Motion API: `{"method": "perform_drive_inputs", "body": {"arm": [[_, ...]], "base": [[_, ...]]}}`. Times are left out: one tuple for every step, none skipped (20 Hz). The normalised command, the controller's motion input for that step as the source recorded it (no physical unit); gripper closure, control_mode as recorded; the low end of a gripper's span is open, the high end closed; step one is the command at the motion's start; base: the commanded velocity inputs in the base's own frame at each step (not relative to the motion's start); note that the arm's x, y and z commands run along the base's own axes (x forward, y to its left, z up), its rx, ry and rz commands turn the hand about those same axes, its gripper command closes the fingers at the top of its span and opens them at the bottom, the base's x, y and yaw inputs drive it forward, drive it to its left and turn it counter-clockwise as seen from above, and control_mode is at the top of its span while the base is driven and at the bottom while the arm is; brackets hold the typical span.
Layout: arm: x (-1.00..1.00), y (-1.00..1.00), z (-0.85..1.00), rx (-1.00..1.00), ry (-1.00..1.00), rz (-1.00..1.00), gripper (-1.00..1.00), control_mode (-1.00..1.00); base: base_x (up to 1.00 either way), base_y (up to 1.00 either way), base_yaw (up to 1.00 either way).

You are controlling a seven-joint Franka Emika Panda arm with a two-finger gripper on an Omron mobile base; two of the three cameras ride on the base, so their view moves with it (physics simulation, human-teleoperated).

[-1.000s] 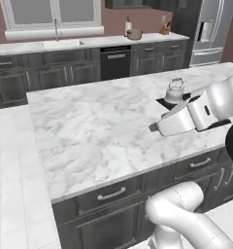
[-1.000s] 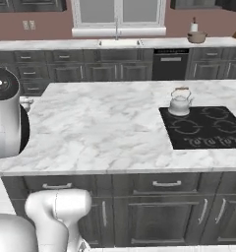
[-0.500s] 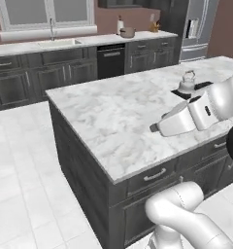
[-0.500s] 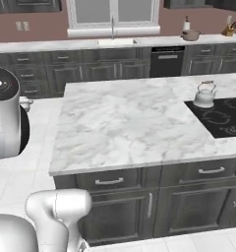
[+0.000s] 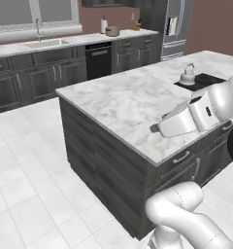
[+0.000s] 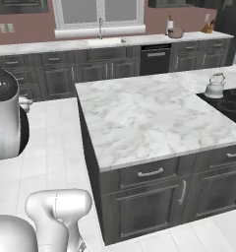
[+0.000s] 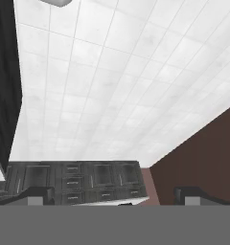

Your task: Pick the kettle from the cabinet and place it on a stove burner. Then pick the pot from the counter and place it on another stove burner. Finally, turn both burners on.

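The kettle [image 5: 188,75] [image 6: 215,86] stands upright on the back left part of the black cooktop [image 5: 207,79] [image 6: 231,102] at the right end of the marble island. The beige pot [image 5: 112,31] [image 6: 176,33] sits far off on the back counter [image 5: 65,41] [image 6: 139,42], next to a white paper-towel roll. In the hand view my gripper [image 7: 116,197] is open, its two dark fingertips [image 7: 38,194] wide apart with nothing between them. It looks over white floor tiles toward a row of dark cabinets. The arm's white forearm [image 5: 186,119] hangs over the island's near edge.
The island [image 5: 133,104] [image 6: 149,113] has dark drawers on its near side. A sink with a tap [image 5: 43,43] [image 6: 101,39], a dishwasher [image 5: 98,61] and a fridge [image 5: 174,26] line the back wall. White tiled floor [image 5: 31,160] lies between them.
The whole picture has shifted, so the base has moved: the island and cooktop have slid to the right in both base views. The kettle stays on the cooktop. The gripper stays open.
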Motion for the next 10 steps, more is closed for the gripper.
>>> {"method": "perform_drive_inputs", "body": {"arm": [[0.0, 0.0, 0.0, 0.0, 0.0, 0.0, -1.0, 1.0], [0.0, 0.0, 0.0, 0.0, 0.0, 0.0, -1.0, 1.0], [0.0, 0.0, 0.0, 0.0, 0.0, 0.0, -1.0, 1.0], [0.0, 0.0, 0.0, 0.0, 0.0, 0.0, -1.0, 1.0], [0.0, 0.0, 0.0, 0.0, 0.0, 0.0, -1.0, 1.0], [0.0, 0.0, 0.0, 0.0, 0.0, 0.0, -1.0, 1.0], [0.0, 0.0, 0.0, 0.0, 0.0, 0.0, -1.0, 1.0], [0.0, 0.0, 0.0, 0.0, 0.0, 0.0, -1.0, 1.0], [0.0, 0.0, 0.0, 0.0, 0.0, 0.0, -1.0, 1.0], [0.0, 0.0, 0.0, 0.0, 0.0, 0.0, -1.0, 1.0]], "base": [[0.0, 1.0, -0.28], [0.02, 1.0, -0.27], [0.09, 1.0, -0.24], [0.14, 1.0, -0.23], [0.16, 1.0, -0.23], [0.19, 1.0, -0.23], [0.2, 1.0, -0.23], [0.2, 1.0, -0.23], [0.21, 1.0, -0.23], [0.21, 1.0, -0.23]]}}
